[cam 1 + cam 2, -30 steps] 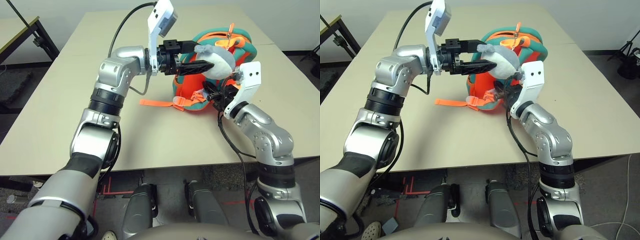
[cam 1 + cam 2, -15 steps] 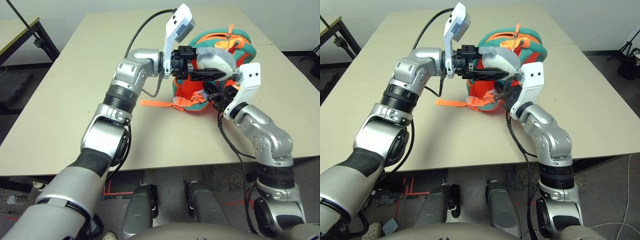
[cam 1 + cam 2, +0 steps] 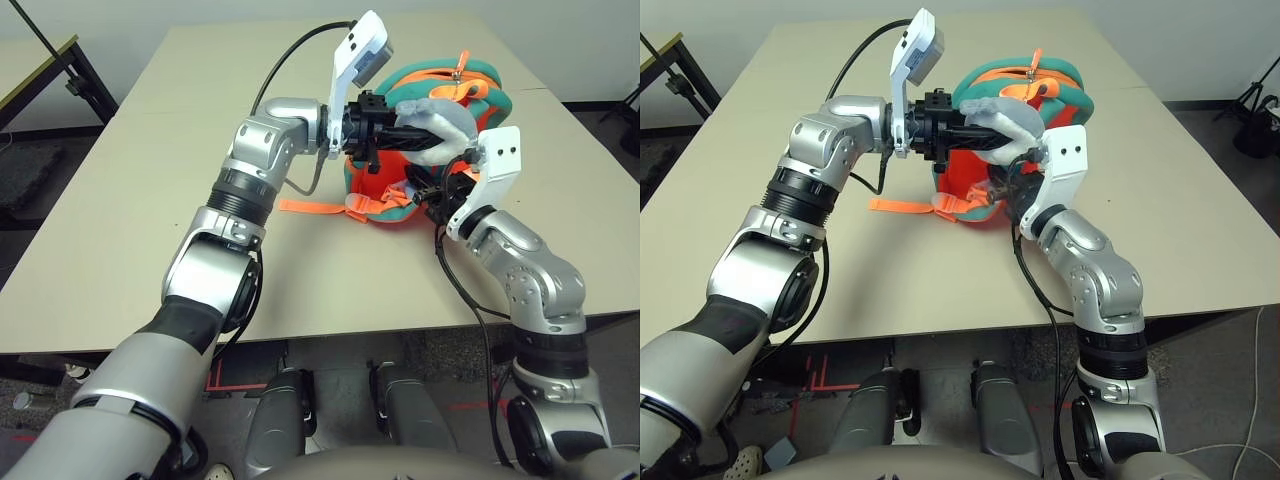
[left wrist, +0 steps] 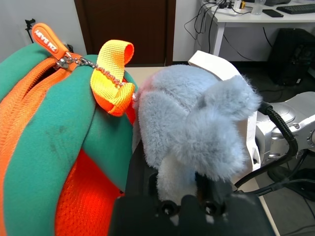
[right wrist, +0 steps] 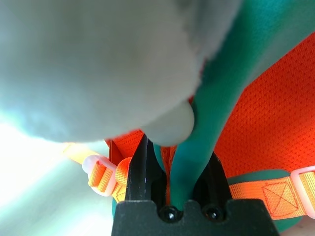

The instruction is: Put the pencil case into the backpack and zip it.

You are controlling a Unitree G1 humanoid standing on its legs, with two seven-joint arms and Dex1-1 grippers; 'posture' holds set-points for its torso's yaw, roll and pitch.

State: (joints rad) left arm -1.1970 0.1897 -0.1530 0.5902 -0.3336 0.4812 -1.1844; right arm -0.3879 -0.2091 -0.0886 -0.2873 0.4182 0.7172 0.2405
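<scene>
The backpack (image 3: 382,178) lies on the bench (image 3: 290,260), partly hidden behind the grey plush (image 4: 189,113). Over its near side, the left tool (image 3: 388,137) is clamped on the plush; below that, the right tool (image 5: 183,169) pinches its teal trim (image 5: 197,142). Its zip opening is hard to make out.

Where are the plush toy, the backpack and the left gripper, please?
Plush toy (image 4: 172,93): left wrist view, its fluffy back.
Backpack (image 3: 370,182): left eye view, its orange body.
Left gripper (image 3: 978,136): right eye view, midway between its fingertips.
</scene>
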